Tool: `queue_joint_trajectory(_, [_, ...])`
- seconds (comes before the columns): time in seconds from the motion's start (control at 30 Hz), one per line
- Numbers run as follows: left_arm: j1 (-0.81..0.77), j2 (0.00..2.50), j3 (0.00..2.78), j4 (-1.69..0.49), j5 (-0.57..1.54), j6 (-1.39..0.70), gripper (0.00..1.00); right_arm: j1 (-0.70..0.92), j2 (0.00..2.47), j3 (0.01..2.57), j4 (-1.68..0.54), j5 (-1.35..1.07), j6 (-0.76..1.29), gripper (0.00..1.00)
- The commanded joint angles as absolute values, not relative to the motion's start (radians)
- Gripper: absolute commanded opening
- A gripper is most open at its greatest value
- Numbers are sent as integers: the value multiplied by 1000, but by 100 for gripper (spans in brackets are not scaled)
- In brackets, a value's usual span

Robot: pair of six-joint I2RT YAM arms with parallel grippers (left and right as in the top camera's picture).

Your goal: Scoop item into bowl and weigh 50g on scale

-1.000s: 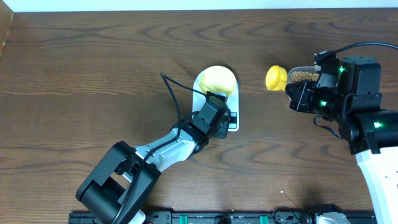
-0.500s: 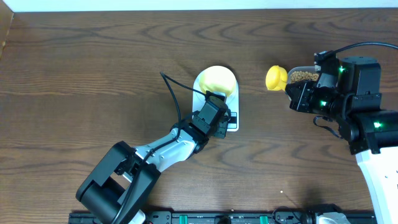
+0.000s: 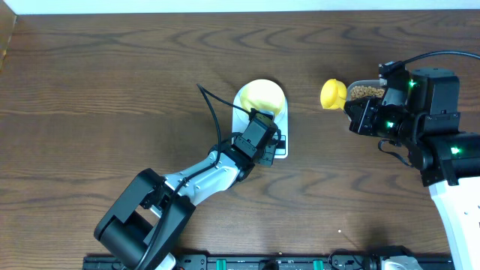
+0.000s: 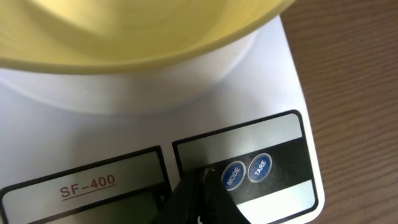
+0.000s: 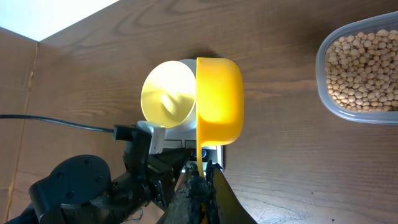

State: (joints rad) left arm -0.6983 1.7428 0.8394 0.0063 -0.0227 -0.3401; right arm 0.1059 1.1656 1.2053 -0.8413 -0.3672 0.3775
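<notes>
The white scale (image 3: 279,142) stands mid-table with the pale yellow-green bowl (image 3: 261,97) on its platform; no beans show in the bowl. My left gripper (image 3: 264,139) is shut, its tip (image 4: 200,186) down on the scale's (image 4: 273,87) front panel just left of the MODE button (image 4: 233,175). The bowl's rim (image 4: 143,43) fills the top of the left wrist view. My right gripper (image 5: 202,171) is shut on the handle of a yellow scoop (image 5: 219,99), held above the table right of the scale (image 3: 334,94). The beans (image 5: 367,62) lie in a clear tub.
The clear plastic tub (image 3: 367,91) of beans sits at the right, partly under my right arm. A TARE button (image 4: 260,167) is right of MODE. A black cable (image 3: 210,112) loops from the left arm beside the scale. The table's far edge meets a white surface.
The left arm and its cable have shifted very slightly over the scale's panel. The right arm and scoop have not moved.
</notes>
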Motion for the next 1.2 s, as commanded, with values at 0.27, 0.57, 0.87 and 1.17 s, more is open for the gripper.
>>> queue_joint_trajectory(0.27, [-690,1819,789,-63,-75,-335,7,99,1157,1229,-845,-373,361,1])
queue_joint_trajectory(0.57, [-690,1875,789,-64,-76,-338,7,99,1157,1229,-846,-373,361,1])
queue_joint_trajectory(0.87, [-690,1875,789,-107,-76,-339,7,99,1157,1229,-855,-373,358,1])
queue_joint_trajectory(1.17, [-690,1876,789,-142,-98,-364,7,99,1157,1229,-859,-373,358,1])
